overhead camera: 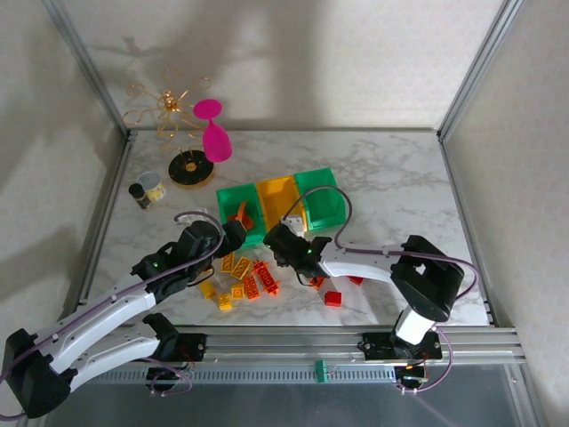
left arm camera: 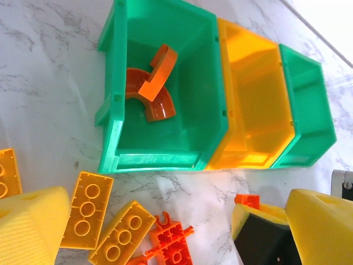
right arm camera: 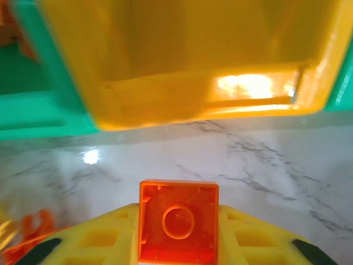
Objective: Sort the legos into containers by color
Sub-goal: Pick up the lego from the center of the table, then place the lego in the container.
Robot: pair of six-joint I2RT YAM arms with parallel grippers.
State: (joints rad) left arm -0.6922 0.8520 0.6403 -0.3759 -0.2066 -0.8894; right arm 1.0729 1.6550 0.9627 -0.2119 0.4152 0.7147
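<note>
Three bins stand in a row: a green bin [overhead camera: 238, 206] [left arm camera: 165, 94] holding two orange curved pieces [left arm camera: 157, 83], a yellow-orange bin [overhead camera: 277, 197] [right arm camera: 193, 55] and a second green bin [overhead camera: 322, 197] [left arm camera: 306, 110]. Yellow bricks [left arm camera: 87, 208], an orange plate [left arm camera: 174, 243] and red bricks [overhead camera: 332, 298] lie loose in front of them. My left gripper [overhead camera: 236, 237] [left arm camera: 176, 232] hovers open over the yellow bricks, nothing between its fingers [left arm camera: 30, 226]. My right gripper [overhead camera: 272, 238] [right arm camera: 177, 243] is shut on a square orange brick [right arm camera: 177, 221] [left arm camera: 246, 200], just short of the yellow-orange bin's near wall.
At the back left stand a small glass jar [overhead camera: 148, 189], a black disc [overhead camera: 188, 169], a pink goblet [overhead camera: 213, 138] and a gold wire flower [overhead camera: 169, 107]. Metal frame posts line the table's sides. The two grippers sit close together by the brick pile.
</note>
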